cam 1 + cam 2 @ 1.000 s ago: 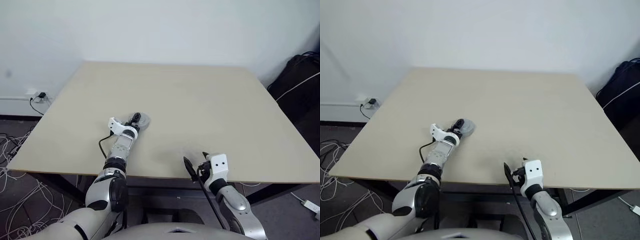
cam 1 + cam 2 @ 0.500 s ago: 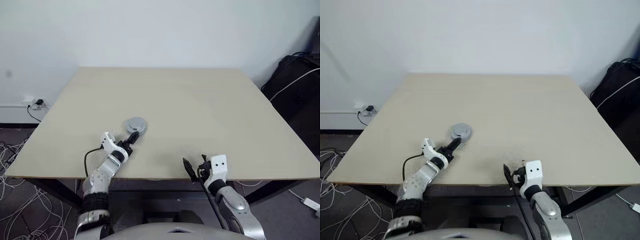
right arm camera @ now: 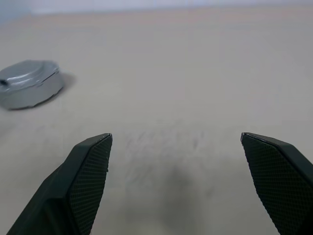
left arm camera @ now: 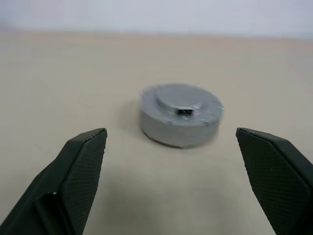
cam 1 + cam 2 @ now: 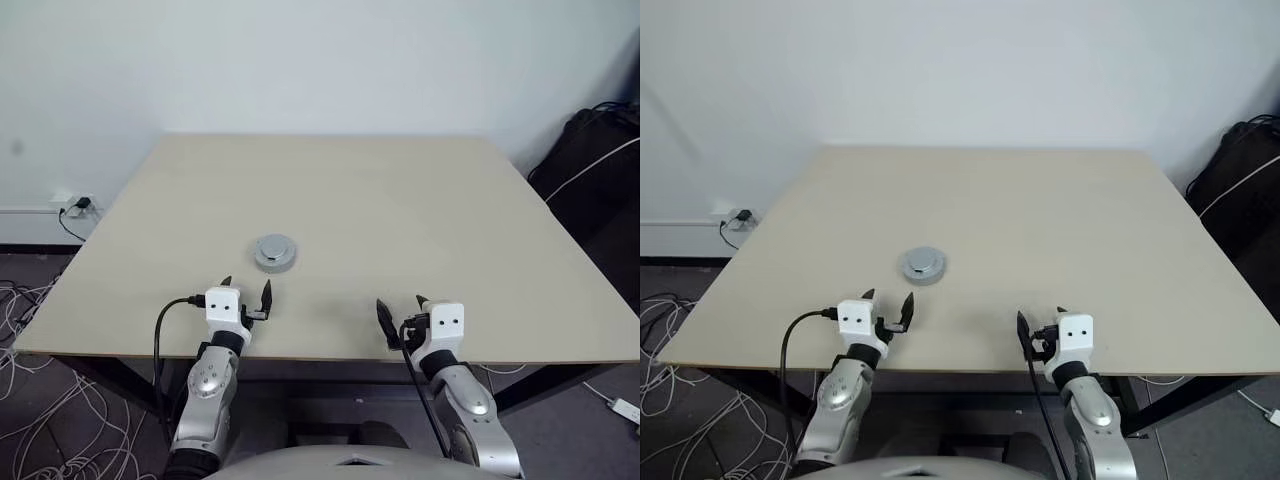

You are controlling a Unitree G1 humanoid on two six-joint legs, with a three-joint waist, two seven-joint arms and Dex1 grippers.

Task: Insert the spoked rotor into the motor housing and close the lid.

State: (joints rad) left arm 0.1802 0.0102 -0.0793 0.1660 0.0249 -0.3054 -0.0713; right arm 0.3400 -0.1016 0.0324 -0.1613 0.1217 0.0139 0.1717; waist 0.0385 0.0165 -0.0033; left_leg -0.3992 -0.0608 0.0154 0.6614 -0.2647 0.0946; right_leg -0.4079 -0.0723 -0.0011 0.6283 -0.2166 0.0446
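Left end effector (image 5: 245,294) and right end effector (image 5: 400,306) both spread wide, empty, at near edge of bench (image 5: 420,200). Beyond left one, apart from it: closed round grey housing (image 5: 274,252), lid (image 4: 182,96) on top, plain grey. Left wrist view reveals small dark notch in lid rim.

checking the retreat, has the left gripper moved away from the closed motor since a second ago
Yes. The left gripper has pulled back from the closed grey motor housing toward the table's near edge, fingers open, leaving the housing free.
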